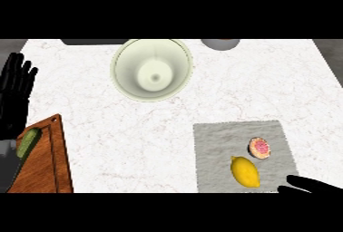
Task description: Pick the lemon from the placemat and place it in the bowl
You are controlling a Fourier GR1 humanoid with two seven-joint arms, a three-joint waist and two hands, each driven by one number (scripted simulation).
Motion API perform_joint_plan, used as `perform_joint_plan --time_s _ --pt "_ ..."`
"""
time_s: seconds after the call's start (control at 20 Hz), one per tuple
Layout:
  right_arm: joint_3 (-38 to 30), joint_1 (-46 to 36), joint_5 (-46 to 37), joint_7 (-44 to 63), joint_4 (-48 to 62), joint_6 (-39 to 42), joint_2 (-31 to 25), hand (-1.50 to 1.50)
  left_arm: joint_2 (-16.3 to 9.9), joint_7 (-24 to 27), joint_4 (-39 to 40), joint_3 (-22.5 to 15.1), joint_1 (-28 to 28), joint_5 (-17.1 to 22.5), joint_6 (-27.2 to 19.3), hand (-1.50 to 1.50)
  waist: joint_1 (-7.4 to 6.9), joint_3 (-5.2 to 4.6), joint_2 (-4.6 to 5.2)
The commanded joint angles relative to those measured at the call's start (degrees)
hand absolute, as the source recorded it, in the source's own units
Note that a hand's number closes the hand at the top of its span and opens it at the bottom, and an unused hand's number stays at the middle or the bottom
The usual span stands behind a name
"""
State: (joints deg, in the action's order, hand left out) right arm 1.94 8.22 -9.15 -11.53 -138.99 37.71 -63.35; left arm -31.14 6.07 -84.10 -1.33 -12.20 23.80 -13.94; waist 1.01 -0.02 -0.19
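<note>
One lemon [245,171] lies on the grey placemat [221,140], just to the left of my right hand [309,185], whose fingers come in low from the edge, straight and holding nothing, lined up for the pick. Close beyond the lemon sits a small round piece of food with a pink centre [259,147], so I judge the grasp should come from my side. Far ahead and to the left waits the pale bowl [127,77], open on the bench [268,86]. My left hand [16,90] rests at the far left, fingers up and relaxed, beside a wooden board [47,167].
</note>
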Motion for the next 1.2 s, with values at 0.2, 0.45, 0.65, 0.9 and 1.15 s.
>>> perform_joint_plan --time_s 0.2,0.45,0.65,0.9,1.15 --pt "4.20 -3.89 -11.40 1.13 2.76 2.52 3.13 -1.50 0.26 -2.96 -2.68 0.52 -1.21 -1.49 1.57 0.00 -1.32 0.04 0.21" --pt "8.21 -0.31 -21.89 -4.25 5.87 0.96 6.71 -1.50 1.51 -0.31 1.64 3.11 -1.71 -2.34 3.07 0.00 -0.68 0.08 0.16" --pt "17.35 -4.43 -29.45 -2.88 10.58 0.16 11.42 -1.50 3.63 -3.12 1.13 1.74 -3.11 -4.24 1.79 0.00 -1.18 0.06 0.27" --pt "21.65 -9.96 -34.22 -0.81 17.40 0.70 19.07 -1.50 3.31 -3.24 -1.08 3.87 -0.59 -3.89 5.04 0.00 -1.53 0.03 0.27" --pt "19.94 -8.70 -40.24 -9.16 25.05 -4.47 19.97 -1.50 4.43 -1.05 1.77 6.23 -1.95 -5.61 6.18 0.00 -1.06 0.04 0.21"
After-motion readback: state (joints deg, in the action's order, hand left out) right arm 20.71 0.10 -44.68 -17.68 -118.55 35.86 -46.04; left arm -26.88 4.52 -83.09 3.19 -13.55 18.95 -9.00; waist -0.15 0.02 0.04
